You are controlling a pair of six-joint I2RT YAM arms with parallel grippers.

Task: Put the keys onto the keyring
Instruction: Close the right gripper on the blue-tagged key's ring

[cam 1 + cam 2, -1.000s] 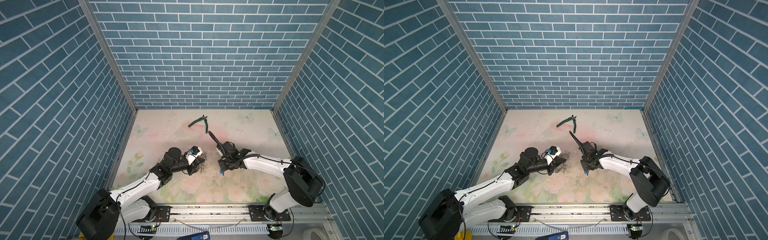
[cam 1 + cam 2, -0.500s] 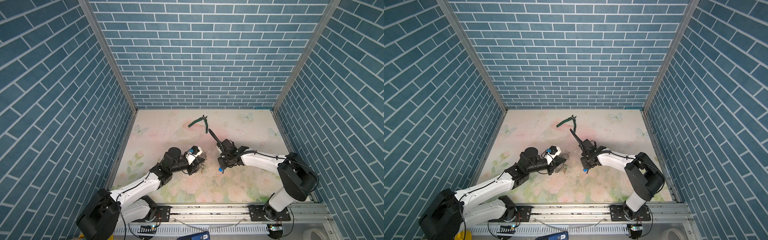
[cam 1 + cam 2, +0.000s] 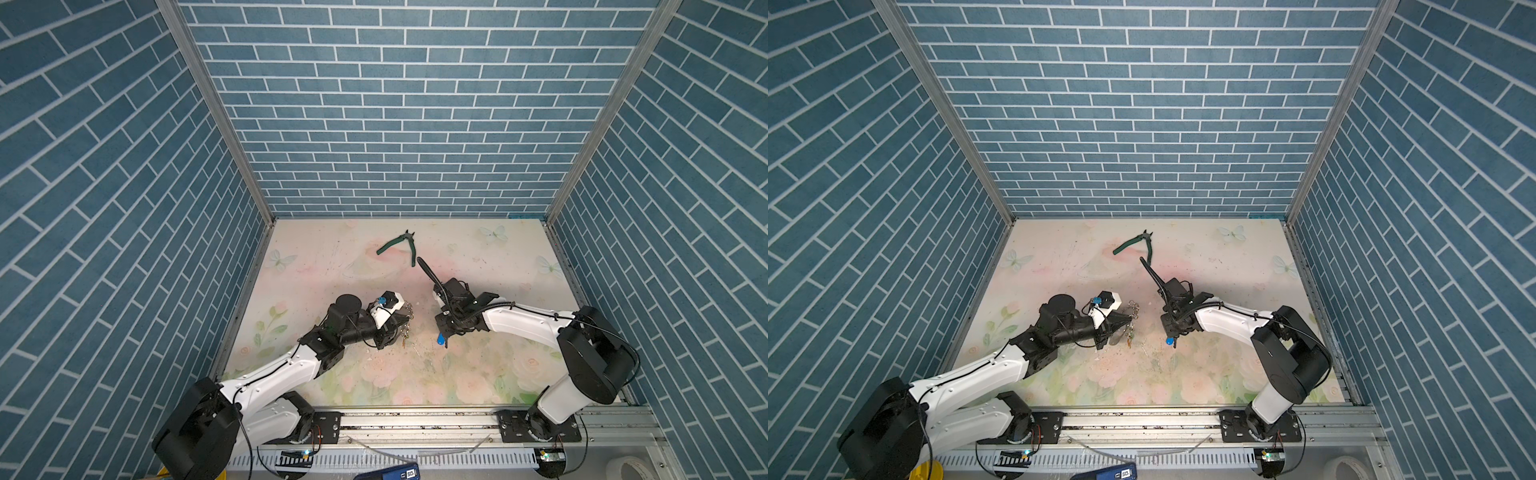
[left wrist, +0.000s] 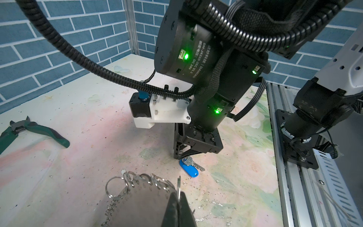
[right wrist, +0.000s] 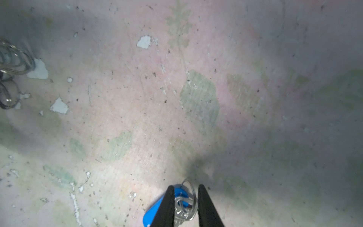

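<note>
At right wrist, right tool [image 5: 186, 187] narrowly parted astride keys [image 5: 181, 209]; left wrist view shows left tool [image 4: 178, 195] clamping keyring [image 4: 137, 198]

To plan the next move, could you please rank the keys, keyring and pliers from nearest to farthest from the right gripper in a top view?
1. The keys, right at the right gripper.
2. The keyring, to its left, in the left gripper.
3. The pliers, farther back toward the wall.
</note>
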